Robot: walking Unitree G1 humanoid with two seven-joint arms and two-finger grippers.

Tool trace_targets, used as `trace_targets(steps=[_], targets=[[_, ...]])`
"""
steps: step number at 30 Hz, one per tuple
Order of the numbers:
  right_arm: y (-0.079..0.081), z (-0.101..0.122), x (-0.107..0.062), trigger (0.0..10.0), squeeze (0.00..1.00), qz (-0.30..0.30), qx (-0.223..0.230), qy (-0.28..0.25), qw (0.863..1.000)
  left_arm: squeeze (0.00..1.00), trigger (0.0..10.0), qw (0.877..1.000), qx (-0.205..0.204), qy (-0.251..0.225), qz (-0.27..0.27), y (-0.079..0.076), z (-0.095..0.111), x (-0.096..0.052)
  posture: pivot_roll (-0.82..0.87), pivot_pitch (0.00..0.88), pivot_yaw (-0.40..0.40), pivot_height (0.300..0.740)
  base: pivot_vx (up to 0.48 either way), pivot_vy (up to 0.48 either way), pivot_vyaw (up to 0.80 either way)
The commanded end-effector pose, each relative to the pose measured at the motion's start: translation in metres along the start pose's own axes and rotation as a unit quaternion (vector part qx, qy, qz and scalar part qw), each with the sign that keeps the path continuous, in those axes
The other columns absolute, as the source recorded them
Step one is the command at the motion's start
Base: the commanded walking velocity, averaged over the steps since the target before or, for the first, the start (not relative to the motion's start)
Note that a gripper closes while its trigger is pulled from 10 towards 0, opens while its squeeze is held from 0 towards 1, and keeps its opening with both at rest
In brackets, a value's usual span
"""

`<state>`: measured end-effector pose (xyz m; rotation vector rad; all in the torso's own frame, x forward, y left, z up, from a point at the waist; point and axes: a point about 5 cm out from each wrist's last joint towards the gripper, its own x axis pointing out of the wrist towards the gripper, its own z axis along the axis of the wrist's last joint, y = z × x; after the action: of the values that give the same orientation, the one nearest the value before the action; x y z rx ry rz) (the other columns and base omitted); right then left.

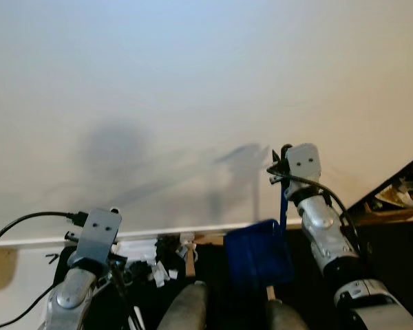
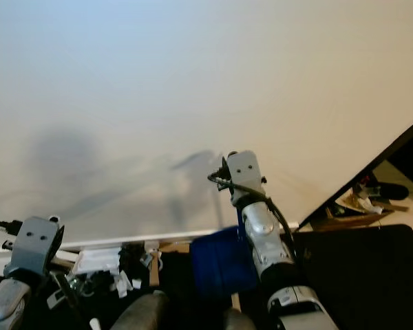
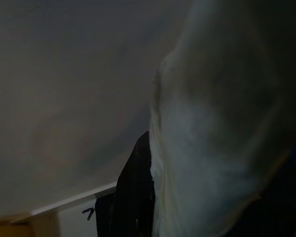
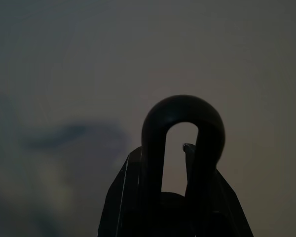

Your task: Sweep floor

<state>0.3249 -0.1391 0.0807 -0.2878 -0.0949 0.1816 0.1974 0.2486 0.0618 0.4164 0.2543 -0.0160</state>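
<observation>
Pale wall [image 1: 193, 89] takes up most of the head views, with a white skirting board [image 1: 144, 237] along its foot and a strip of dark floor below it, where white scraps [image 1: 162, 269] lie scattered near the robot's feet.

A blue dustpan [image 1: 258, 265] hangs by its long upright handle [image 1: 283, 206] from the right pincer [image 1: 281, 165], which is raised in front of the wall. In the right wrist view the two black fingers [image 4: 123, 197] close on the handle's looped end [image 4: 183, 123], so the hold sits at the very top. Plastic of this kind is likely light and stiff, but held so high the pan would probably swing. A grip lower on the shaft would steady it, and the smooth loop may slip or twist between the fingers.

Low on the left, the left pincer [image 1: 120, 271] points mostly forward among the scraps. A thin dark rod [image 1: 127, 302] runs by it, perhaps a broom shaft, though I cannot tell whether the fingers hold it or how they stand. Its wrist view is dark and mostly blocked by a blurred pale shape [image 3: 222, 148] close to the lens. To the right, a dark slanting panel [image 2: 372, 172] hides a cluttered shelf or box that is too small to read.
</observation>
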Motion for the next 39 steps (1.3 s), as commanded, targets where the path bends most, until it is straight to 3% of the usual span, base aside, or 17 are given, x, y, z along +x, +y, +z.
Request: trace_targets(steps=[1,10,15,20,23,25,26,27,29,31,36,39], targets=[[0.004,-0.011,-0.007,10.0,0.0,0.013,-0.03,0.017,0.999,0.0,10.0,1.0,0.012,0.005,-0.001,0.004,-0.001,-0.002,0.28,0.136,0.027,0.74,0.0,0.0,0.0],[0.016,-0.02,-0.012,10.0,0.0,0.02,-0.044,0.034,0.998,0.0,10.0,1.0,0.013,0.008,-0.001,0.004,-0.002,-0.004,0.28,0.139,0.03,0.74,0.0,0.0,0.0],[0.025,-0.03,-0.017,10.0,0.0,0.045,-0.08,0.058,0.994,0.0,10.0,1.0,0.014,0.004,0.001,0.006,0.0,-0.002,0.27,0.139,0.028,0.74,0.0,0.0,0.0],[0.021,-0.035,-0.02,10.0,0.0,0.052,-0.105,0.073,0.99,0.0,10.0,0.999,0.03,-0.004,0.034,0.032,0.003,-0.003,0.27,0.141,0.022,0.74,0.0,0.0,0.0],[0.021,-0.037,-0.021,10.0,0.0,0.06,-0.114,0.075,0.989,0.0,10.0,0.999,0.035,-0.005,0.039,0.037,0.003,-0.003,0.27,0.142,0.02,0.74,0.0,0.0,0.0],[0.022,-0.039,-0.025,10.0,0.0,0.067,-0.12,0.076,0.988,0.0,10.0,0.997,0.042,-0.005,0.063,0.057,0.004,-0.005,0.27,0.144,0.017,0.74,0.0,0.0,0.0],[0.022,-0.039,-0.025,10.0,0.0,0.067,-0.12,0.076,0.988,0.0,10.0,0.997,0.042,-0.005,0.063,0.057,0.004,-0.005,0.27,0.144,0.017,0.74,0.0,0.0,0.0],[0.024,-0.041,-0.03,10.0,0.0,0.079,-0.111,0.077,0.988,0.0,10.0,0.995,0.046,-0.003,0.086,0.074,0.005,-0.007,0.27,0.146,0.013,0.74,0.0,0.0,0.0],[0.026,-0.041,-0.033,10.0,0.0,0.086,-0.103,0.077,0.988,0.0,10.0,0.995,0.047,-0.002,0.093,0.078,0.005,-0.008,0.27,0.146,0.013,0.74,0.0,0.0,0.0],[0.034,-0.045,-0.044,10.0,0.0,0.111,-0.053,0.088,0.988,0.0,10.0,0.99,0.011,0.002,0.14,0.094,0.004,-0.009,0.26,0.146,0.009,0.74,0.0,0.0,0.0],[0.041,-0.046,-0.057,10.0,0.0,0.14,-0.016,0.089,0.986,0.0,10.0,0.984,-0.005,0.0,0.177,0.106,0.003,-0.009,0.25,0.146,0.006,0.74,0.0,0.0,0.0],[0.041,-0.049,-0.059,10.0,0.0,0.14,0.005,0.108,0.984,0.05,10.0,0.982,0.028,-0.009,0.185,0.111,0.002,-0.007,0.24,0.141,0.004,0.74,0.0,0.0,0.0]])
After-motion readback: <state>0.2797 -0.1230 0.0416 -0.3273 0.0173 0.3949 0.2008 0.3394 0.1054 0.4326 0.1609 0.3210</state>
